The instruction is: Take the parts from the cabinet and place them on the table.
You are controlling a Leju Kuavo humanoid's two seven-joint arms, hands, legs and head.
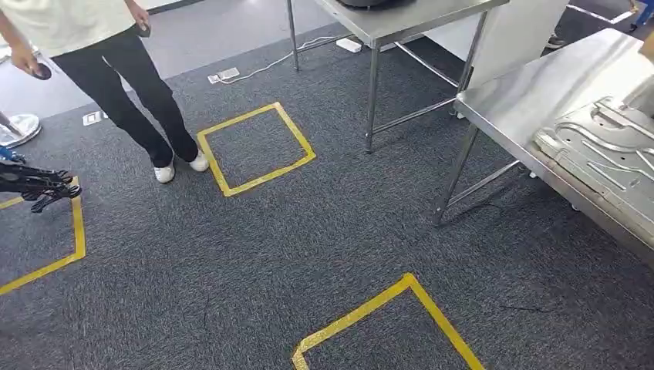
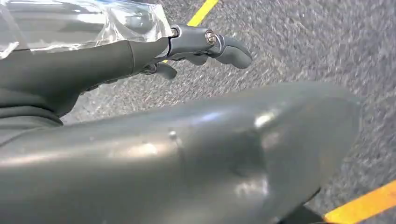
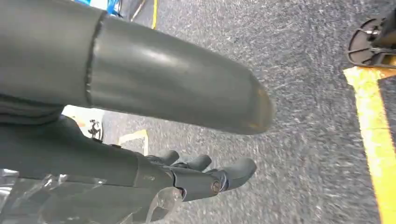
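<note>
**Fingers apart over carpet, pressed parts lying on the right-hand table**

Fingers [image 2: 231, 49] of my left hand [image 2: 196, 44] are reaching out straight and slightly apart over the grey carpet [image 1: 308, 231], closing on nothing; my thick thumb [image 2: 187, 154] is blocking most of that wrist view, and clear plastic wrap is covering the back of the hand. One yellow tape line is crossing the carpet beyond the fingertips and another is cutting a corner of the same picture.

From my head camera, going left to right: one black robot arm [image 1: 38, 185] is hanging over a partly cut-off yellow tape outline; one person [image 1: 116, 69] in dark trousers and white shoes is standing beside one complete yellow tape square [image 1: 258, 148], head cropped out, something small and dark in each hand that I cannot identify. A third taped outline [image 1: 385, 324] is running off the lower edge. Two steel tables are standing further right: the far table [image 1: 401, 19], carrying a dark object cut off at the top, and the near table [image 1: 524, 100], where the stamped metal parts [image 1: 601, 146] are lying near its right end, stacked and cropped so I cannot count them.

My right hand [image 3: 201, 175] is likewise showing its fingers [image 3: 240, 168] extended, a little apart and holding nothing above carpet, with the thumb [image 3: 163, 79] looming across the frame. That wrist view alone is catching a dark round stand base [image 3: 371, 42].
</note>
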